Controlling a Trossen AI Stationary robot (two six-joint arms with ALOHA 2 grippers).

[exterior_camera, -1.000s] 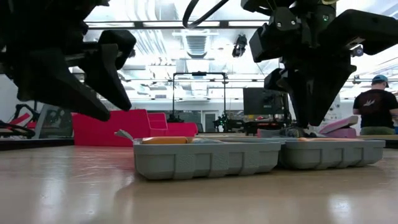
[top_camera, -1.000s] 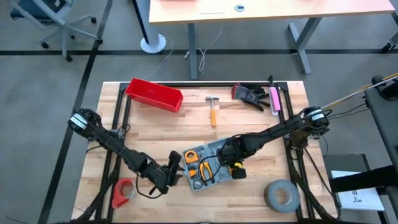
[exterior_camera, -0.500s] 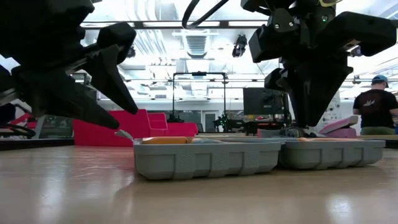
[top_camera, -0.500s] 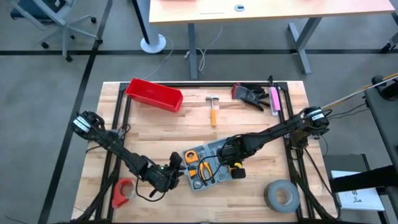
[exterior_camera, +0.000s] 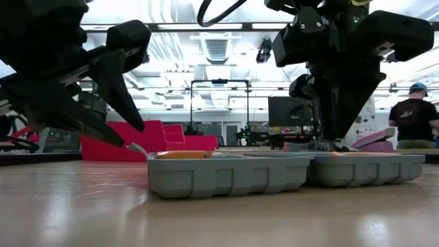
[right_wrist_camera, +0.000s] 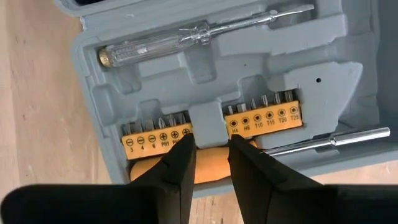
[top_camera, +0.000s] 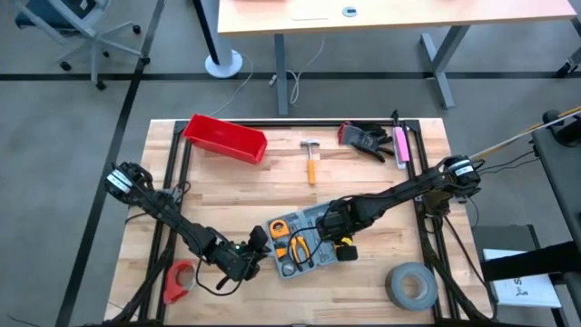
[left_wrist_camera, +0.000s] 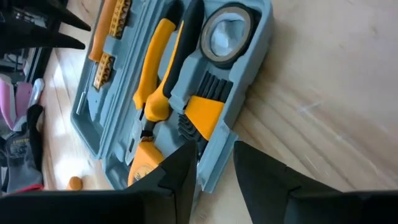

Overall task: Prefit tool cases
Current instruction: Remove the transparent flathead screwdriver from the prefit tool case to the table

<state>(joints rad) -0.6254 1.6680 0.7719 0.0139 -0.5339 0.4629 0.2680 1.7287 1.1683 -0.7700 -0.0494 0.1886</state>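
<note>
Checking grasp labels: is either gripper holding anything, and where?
Cannot be told. Left gripper straddles the tool case rim; right gripper straddles an orange handle inside.

Two slender, matte black, multi-jointed robot arms, each with loose black cables looped along its links and a white-banded joint housing at the shoulder. The left end effector (top_camera: 257,243) and right end effector (top_camera: 338,224) each end in two broad, wedge-shaped black fingers (left_wrist_camera: 180,171).

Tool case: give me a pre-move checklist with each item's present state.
1. Tool case lies open and flat on the table: ok.
2. Left gripper at the case's edge, fingers apart: ok.
3. Right gripper over the bit rows, above the orange handle: ok.
4. Handle gripped: cannot tell.
5. Clear-handled screwdriver seated in its recess: ok.
6. Hammer and tape roll clear of both arms: ok.
</note>
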